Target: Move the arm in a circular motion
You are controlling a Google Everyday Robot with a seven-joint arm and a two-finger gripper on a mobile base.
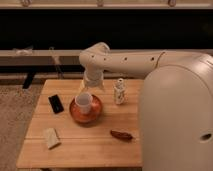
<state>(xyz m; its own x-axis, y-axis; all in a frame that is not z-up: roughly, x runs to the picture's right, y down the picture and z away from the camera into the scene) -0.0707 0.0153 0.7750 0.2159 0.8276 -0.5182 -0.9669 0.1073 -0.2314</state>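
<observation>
The cream-white arm [150, 62] reaches in from the right, with thick tube segments and small dark holes. It bends at a bulbous joint [95, 54] and points down over the wooden table [80, 145]. The gripper [91, 86] hangs at the narrow wrist end, just above and behind a white cup [83, 102]. The cup stands in an orange-brown bowl [86, 112].
A small white bottle [119, 91] stands right of the bowl. A black phone-like slab [56, 103] lies to the left, a pale block [51, 137] at front left, a dark red-brown object [121, 134] at front right. Railings [40, 52] run behind the table.
</observation>
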